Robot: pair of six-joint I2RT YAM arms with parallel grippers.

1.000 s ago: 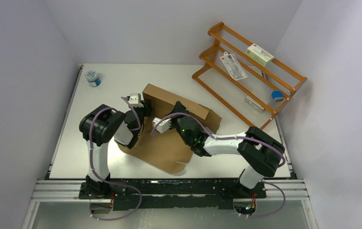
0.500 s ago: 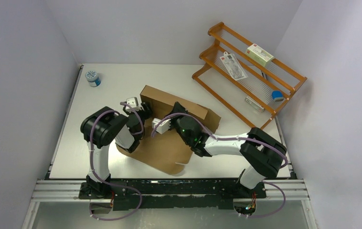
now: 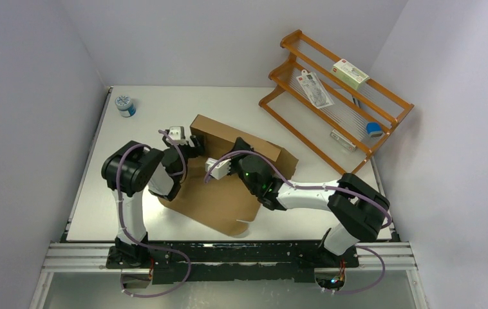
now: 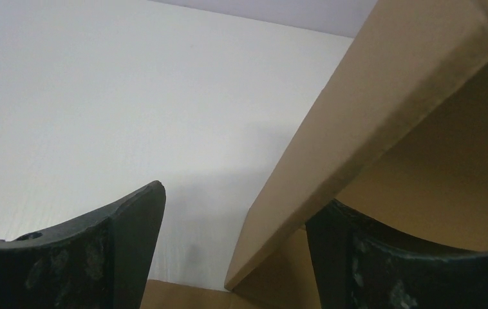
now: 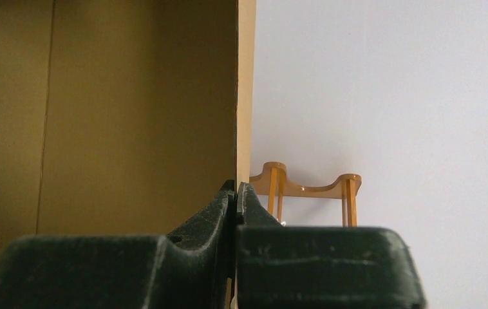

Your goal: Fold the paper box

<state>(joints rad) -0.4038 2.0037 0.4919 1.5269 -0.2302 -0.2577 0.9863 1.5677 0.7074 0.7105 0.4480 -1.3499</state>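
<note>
A small jar (image 3: 125, 105) is noted at the far left of the white table (image 3: 158, 106). The left gripper (image 4: 240, 203) is set wide open, astride the left end of a raised cardboard wall. The paper box (image 3: 219, 196) is laid mid-table, its far wall stood upright. The right gripper (image 5: 236, 188) is closed at that wall's edge; whether cardboard is pinched cannot be told. A wooden rack (image 3: 335, 96) is placed far right.
</note>
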